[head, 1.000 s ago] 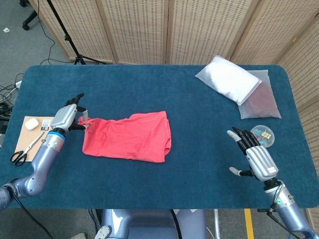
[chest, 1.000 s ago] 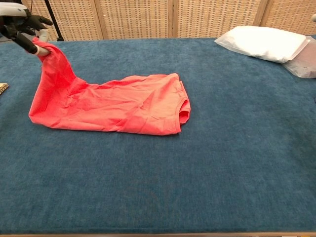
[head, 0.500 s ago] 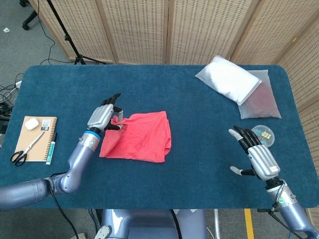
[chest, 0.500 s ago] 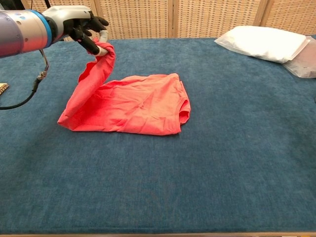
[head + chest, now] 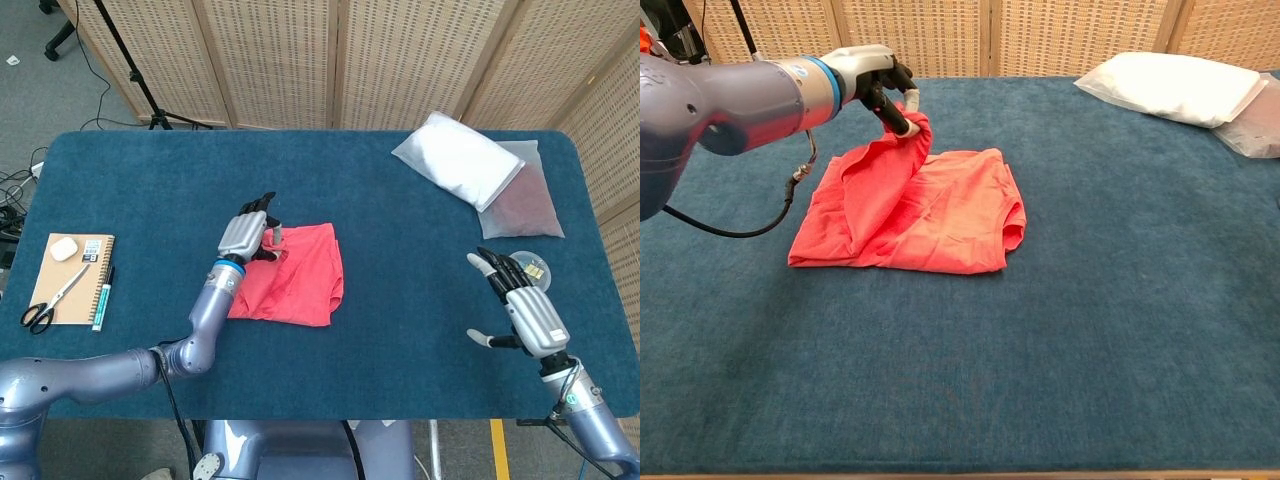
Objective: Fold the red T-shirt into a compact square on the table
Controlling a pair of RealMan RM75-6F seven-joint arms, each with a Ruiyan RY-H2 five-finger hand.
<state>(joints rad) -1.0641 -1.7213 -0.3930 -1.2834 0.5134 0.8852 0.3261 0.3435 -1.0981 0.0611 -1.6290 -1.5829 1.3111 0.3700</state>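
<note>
Red and soft, the cloth T-shirt [image 5: 295,275] lies near the middle of the dark blue carpet-topped table [image 5: 400,330], a bit to the left side. It is already partly folded. Most of it rests flat on the table, and one end is pulled up into the air.

The robot's left hand [image 5: 246,232] is right over the left part of the shirt. Its fingers [image 5: 892,112] pinch the lifted end of the shirt tight. From that pinch the cloth hangs down in a loose curve to the flat part below. In the chest view, the lifted end sits above the flat part, close to its back edge.

The flat part is a little longer from left to right than from front to back. Its rounded, rolled edge points to the right, toward the robot's right hand [image 5: 525,315]. Its left edge sits under the silver left arm [image 5: 730,100].

The right hand is far from the shirt, over the right side of the table. Its fingers are spread apart and it holds nothing.

A white pillow-like bag [image 5: 458,158] lies at the far right corner, well apart from the shirt. A brown notebook [image 5: 70,275] with scissors [image 5: 50,300] on it lies at the left edge.
</note>
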